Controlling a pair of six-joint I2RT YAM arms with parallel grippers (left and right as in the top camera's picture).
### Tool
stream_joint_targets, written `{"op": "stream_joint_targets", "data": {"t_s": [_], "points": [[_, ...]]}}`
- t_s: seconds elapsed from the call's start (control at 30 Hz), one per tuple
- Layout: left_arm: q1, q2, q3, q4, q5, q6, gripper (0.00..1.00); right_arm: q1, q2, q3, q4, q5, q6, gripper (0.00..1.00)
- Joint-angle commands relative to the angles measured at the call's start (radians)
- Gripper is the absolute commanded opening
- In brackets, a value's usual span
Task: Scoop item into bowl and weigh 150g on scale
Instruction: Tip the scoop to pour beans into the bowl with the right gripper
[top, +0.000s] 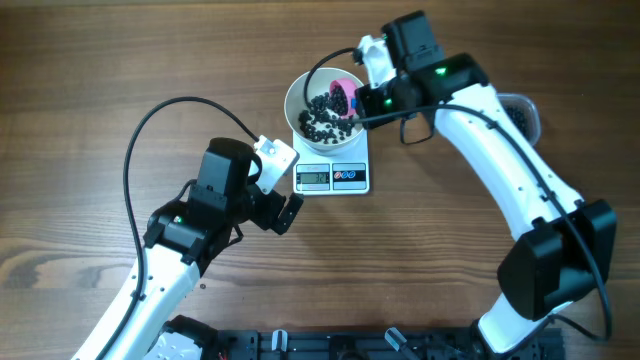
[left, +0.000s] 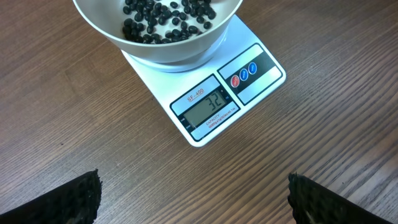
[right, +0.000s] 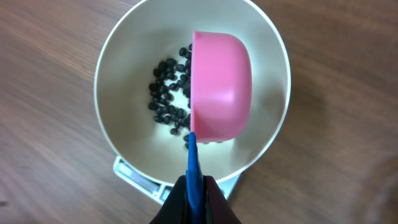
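Wood-grain desk (top: 90, 90), mid-weighing: the white bowl (top: 293, 100) sits on the scale (top: 333, 177) with black beans (top: 322, 120) pooled inside, and the display reads 32. Your right hand (right: 196, 198) is clamped on the blue handle of a pink scoop (right: 221, 87), which is tipped on its side over the bowl. Your left hand (left: 198, 205) hovers at 8 o'clock of the scale, fingers spread wide, holding nothing. Mind the scoop: clip the rim and the bowl may slide or beans may bounce out, spoiling the reading.

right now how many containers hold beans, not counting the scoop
2: the white bowl on the scale, and a clear tub partly hidden behind the right arm.
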Motion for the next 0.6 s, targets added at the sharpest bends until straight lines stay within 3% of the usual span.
{"op": "stream_joint_targets", "data": {"t_s": [0.0,0.57], "points": [[0.004,0.004,-0.004,0.0,0.005,0.009,1.0,0.05,-0.032,-0.006,0.018,0.158,-0.112,0.04],[0.005,0.004,-0.004,0.0,0.005,0.009,1.0,0.17,-0.032,-0.006,0.069,0.472,-0.272,0.05]]}}
